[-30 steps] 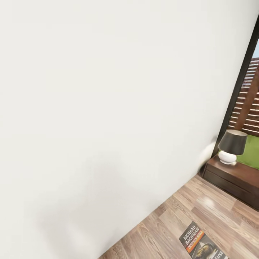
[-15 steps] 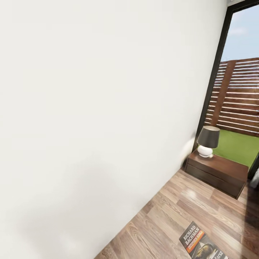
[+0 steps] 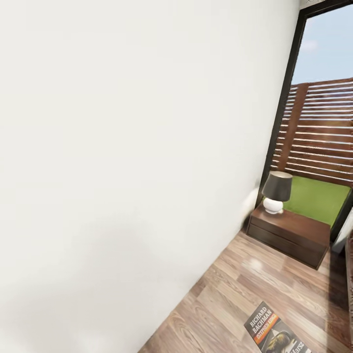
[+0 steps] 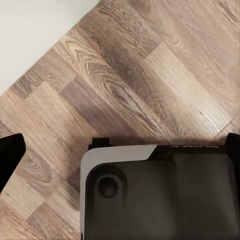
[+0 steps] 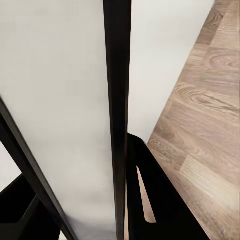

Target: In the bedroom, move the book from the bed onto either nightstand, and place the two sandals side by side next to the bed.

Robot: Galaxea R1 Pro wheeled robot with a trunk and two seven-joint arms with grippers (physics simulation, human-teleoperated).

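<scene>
The book (image 3: 277, 333), at the head view's lower right, is pinched edge-on in the right gripper (image 5: 119, 150), presumably being carried to the nightstand (image 3: 289, 233) at right; the left gripper's spread is unclear.

Left gripper (image 4: 122, 146): pointing down at the floor, its two dark fingers (image 4: 11, 156) standing wide apart with nothing between them. A dark and pale-grey part of the robot's own body sits just under it.

Right gripper (image 5: 92, 170): black fingers (image 5: 150, 197) on either side of the book (image 5: 117, 100), which is seen edge-on as pale pages between dark covers. One finger lies flat against it.
</scene>
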